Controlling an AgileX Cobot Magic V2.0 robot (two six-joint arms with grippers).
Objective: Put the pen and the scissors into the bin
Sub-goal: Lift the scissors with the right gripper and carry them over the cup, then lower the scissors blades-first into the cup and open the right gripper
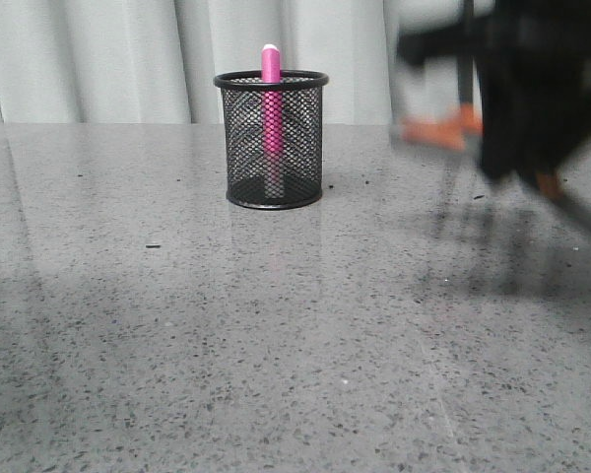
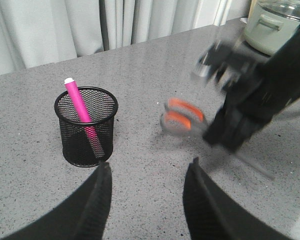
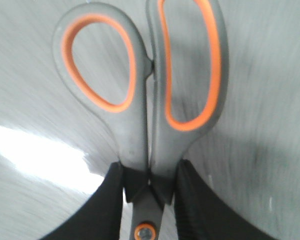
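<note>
The black mesh bin (image 1: 272, 138) stands on the grey table, with the pink pen (image 1: 271, 99) upright inside it; both also show in the left wrist view, the bin (image 2: 86, 126) and the pen (image 2: 80, 107). My right gripper (image 3: 149, 167) is shut on the scissors (image 3: 145, 85), gripping just below the grey and orange handles near the pivot. In the front view the scissors (image 1: 438, 130) are blurred, held in the air to the right of the bin. In the left wrist view the scissors (image 2: 182, 116) hang above the table. My left gripper (image 2: 147, 167) is open and empty, well above the table near the bin.
A grey speckled table (image 1: 276, 345) with curtains (image 1: 98, 59) behind. A pale green pot (image 2: 275, 25) stands at the far corner in the left wrist view. The right arm (image 1: 542, 89) fills the upper right of the front view.
</note>
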